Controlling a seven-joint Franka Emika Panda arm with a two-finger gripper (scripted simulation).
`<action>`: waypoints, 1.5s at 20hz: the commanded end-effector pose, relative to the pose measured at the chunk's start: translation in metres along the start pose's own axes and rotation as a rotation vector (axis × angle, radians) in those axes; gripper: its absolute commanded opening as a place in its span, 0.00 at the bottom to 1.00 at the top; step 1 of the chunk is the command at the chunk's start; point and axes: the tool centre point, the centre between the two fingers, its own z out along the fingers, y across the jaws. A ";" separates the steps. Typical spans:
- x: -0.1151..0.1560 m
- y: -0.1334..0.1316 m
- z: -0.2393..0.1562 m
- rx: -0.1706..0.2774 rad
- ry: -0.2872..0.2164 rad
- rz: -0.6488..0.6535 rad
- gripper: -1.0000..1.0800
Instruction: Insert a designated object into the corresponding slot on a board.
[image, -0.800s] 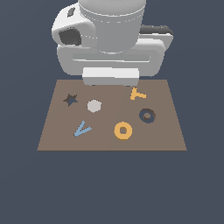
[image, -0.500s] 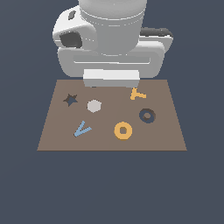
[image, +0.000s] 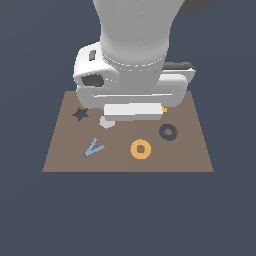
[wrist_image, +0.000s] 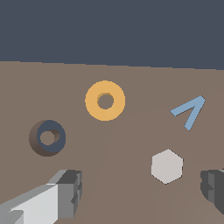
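the orange ring (image: 141, 149) is lying flat on the brown board (image: 65, 157), near the ring-shaped navy slot (image: 168, 132) but apart from it, toward the exterior view's left. the arm's bulky white body is covering the board's far middle, hiding part of the white hexagon (image: 106, 121) and all but a sliver of an orange piece (image: 164, 109). in the wrist view the gripper (wrist_image: 142, 192) is hanging spread wide with nothing between its fingers (wrist_image: 70, 187), both cut off by the frame. a blue v-shape (image: 93, 147) and a dark star recess (image: 80, 114) are showing clearly.
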 end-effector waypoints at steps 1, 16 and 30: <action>0.009 -0.004 0.014 0.002 0.000 -0.017 0.96; 0.058 -0.027 0.084 0.012 0.001 -0.107 0.96; 0.063 -0.030 0.097 0.013 0.000 -0.117 0.96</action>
